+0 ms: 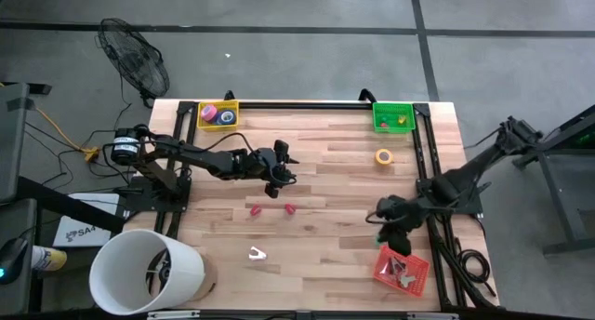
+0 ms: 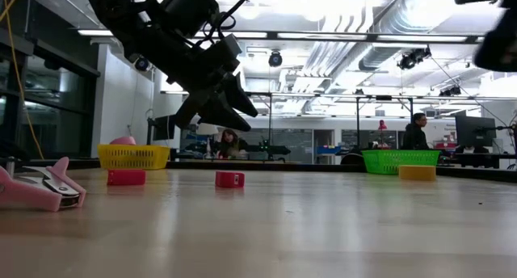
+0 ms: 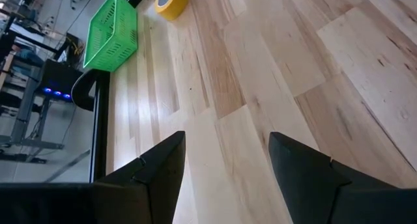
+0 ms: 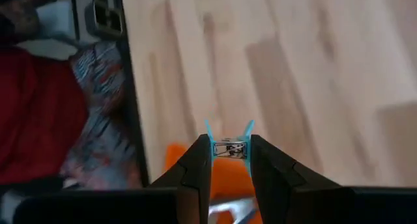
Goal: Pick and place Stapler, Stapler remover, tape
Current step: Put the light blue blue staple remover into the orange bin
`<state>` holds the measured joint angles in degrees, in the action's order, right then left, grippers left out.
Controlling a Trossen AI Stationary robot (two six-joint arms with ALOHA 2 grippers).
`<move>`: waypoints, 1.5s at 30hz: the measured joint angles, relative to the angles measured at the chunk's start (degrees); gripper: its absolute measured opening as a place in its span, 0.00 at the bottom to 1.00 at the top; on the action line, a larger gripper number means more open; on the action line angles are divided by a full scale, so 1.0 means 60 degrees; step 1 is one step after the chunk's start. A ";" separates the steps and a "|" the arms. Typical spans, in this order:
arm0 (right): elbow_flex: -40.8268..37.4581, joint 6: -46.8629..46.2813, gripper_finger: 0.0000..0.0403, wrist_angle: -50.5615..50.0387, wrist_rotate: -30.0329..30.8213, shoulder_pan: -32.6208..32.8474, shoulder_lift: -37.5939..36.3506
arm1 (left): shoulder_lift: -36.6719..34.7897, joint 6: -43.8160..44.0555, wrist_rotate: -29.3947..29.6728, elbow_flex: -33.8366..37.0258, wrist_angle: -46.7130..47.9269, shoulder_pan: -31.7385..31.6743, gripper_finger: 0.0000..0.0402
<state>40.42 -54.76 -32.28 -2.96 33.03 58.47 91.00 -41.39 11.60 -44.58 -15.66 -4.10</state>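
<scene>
Two arms show in the high view: the left gripper (image 1: 279, 174) hangs mid-table above two small red staplers (image 1: 253, 209), while the right gripper (image 1: 389, 229) hovers just beside the orange basket (image 1: 414, 280). Low view: the pink staple remover (image 2: 40, 189) lies untouched. Left wrist: fingers spread, empty, yellow tape (image 3: 171, 2) far ahead. Right wrist: fingers clamp a blue staple remover (image 4: 229, 146); I'd centre it over the basket before releasing.
</scene>
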 joint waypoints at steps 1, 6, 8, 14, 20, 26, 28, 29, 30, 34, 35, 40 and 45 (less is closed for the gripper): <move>0.0000 -0.0311 0.18 -0.0039 -0.0132 0.0137 0.0037 | 0.0000 0.0000 0.0000 0.0000 0.0002 0.0000 0.54; 0.0000 -0.1888 0.18 -0.0411 -0.0535 0.0879 0.0315 | 0.0000 0.0000 0.0005 0.0000 0.0130 0.0000 0.54; 0.0000 -0.2383 0.18 -0.0440 -0.0539 0.1168 0.0476 | 0.0000 0.0000 0.0019 0.0000 0.0182 0.0000 0.54; 0.0000 -0.3431 0.18 -0.0419 -0.0404 0.1881 0.1424 | 0.0000 0.0000 0.0022 0.0000 0.0453 0.0000 0.54; 0.0003 -0.4082 0.18 -0.0020 -0.0237 0.2223 0.2522 | 0.0000 0.0000 0.0022 0.0000 0.0536 0.0000 0.54; 0.0001 -0.4218 0.28 0.0719 -0.0138 0.2410 0.3137 | 0.0000 0.0112 0.0018 0.0000 0.0543 0.0000 0.54; 0.0000 -0.4385 0.34 0.0673 -0.0105 0.2413 0.3146 | 0.0000 0.0146 0.0018 0.0000 0.0564 0.0000 0.54; 0.0000 -0.4484 0.37 0.0628 -0.0075 0.2413 0.3145 | 0.0000 0.0152 0.0018 0.0000 0.0569 0.0000 0.54; 0.0000 -0.4566 0.40 0.0562 -0.0074 0.2412 0.3145 | 0.0000 0.0157 0.0018 0.0000 0.0562 0.0000 0.54; 0.0000 -0.4642 0.48 0.0400 -0.0215 0.2373 0.3142 | 0.0000 0.0186 0.0016 0.0000 0.0569 0.0000 0.54; 0.0000 -0.4693 0.49 0.0334 -0.0237 0.2370 0.3124 | 0.0000 0.0189 0.0015 0.0000 0.0569 0.0000 0.54; 0.0000 -0.4911 0.51 0.0005 -0.0210 0.2373 0.2892 | 0.0000 0.0191 0.0017 0.0000 0.0652 0.0000 0.54; 0.0000 -0.4890 0.51 -0.0087 -0.0023 0.2370 0.2515 | 0.0000 0.0208 0.0150 0.0000 0.0648 0.0000 0.54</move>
<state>40.42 -84.10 -32.80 -3.10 47.24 73.56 91.00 -40.14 12.49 -44.58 -11.77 -4.10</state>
